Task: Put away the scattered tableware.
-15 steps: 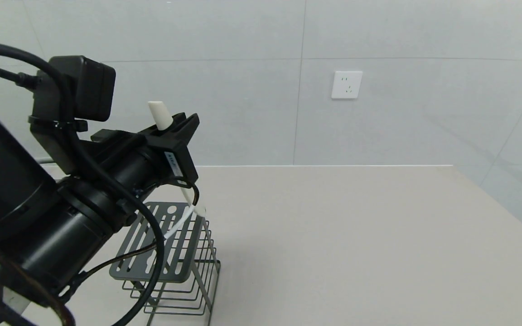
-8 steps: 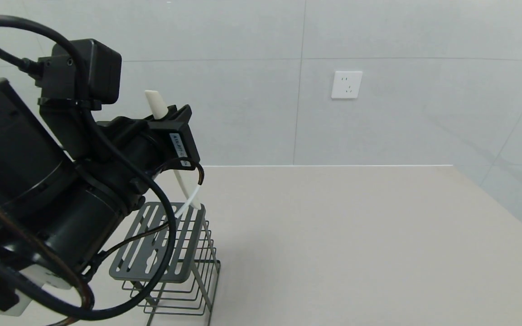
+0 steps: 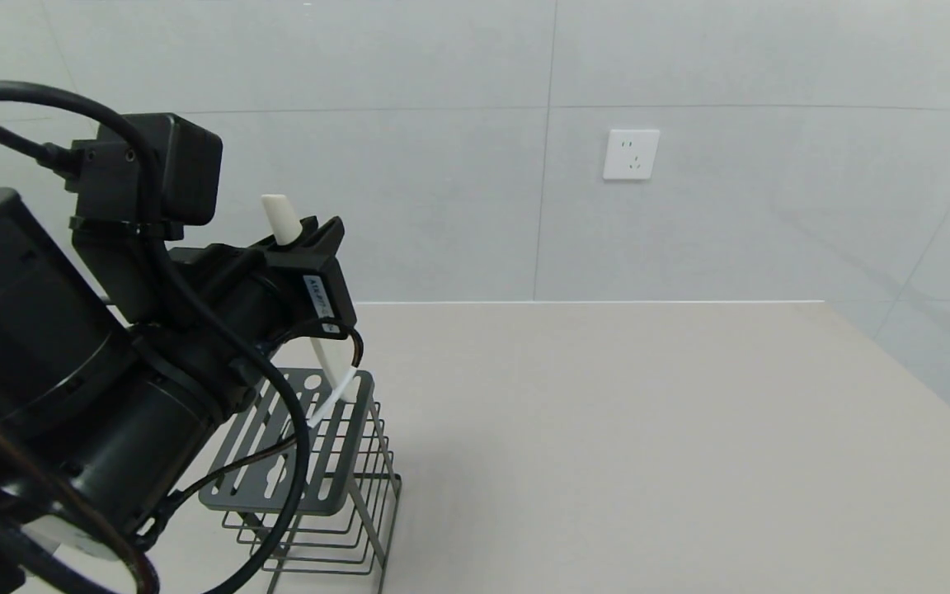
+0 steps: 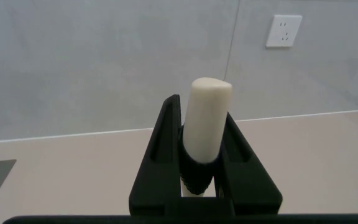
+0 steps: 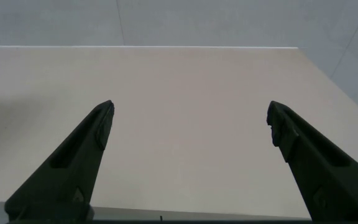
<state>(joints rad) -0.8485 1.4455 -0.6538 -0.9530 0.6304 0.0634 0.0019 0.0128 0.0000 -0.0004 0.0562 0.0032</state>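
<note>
We log: utensil (image 3: 281, 217) cream-white | rack (image 3: 331, 495) dark grey, slotted | counter (image 3: 648, 429) plain beige | left hand (image 3: 316, 233) black

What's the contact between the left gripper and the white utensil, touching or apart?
Touching. In the left wrist view the left gripper has both fingers pressed against the handle of the white utensil.
</note>
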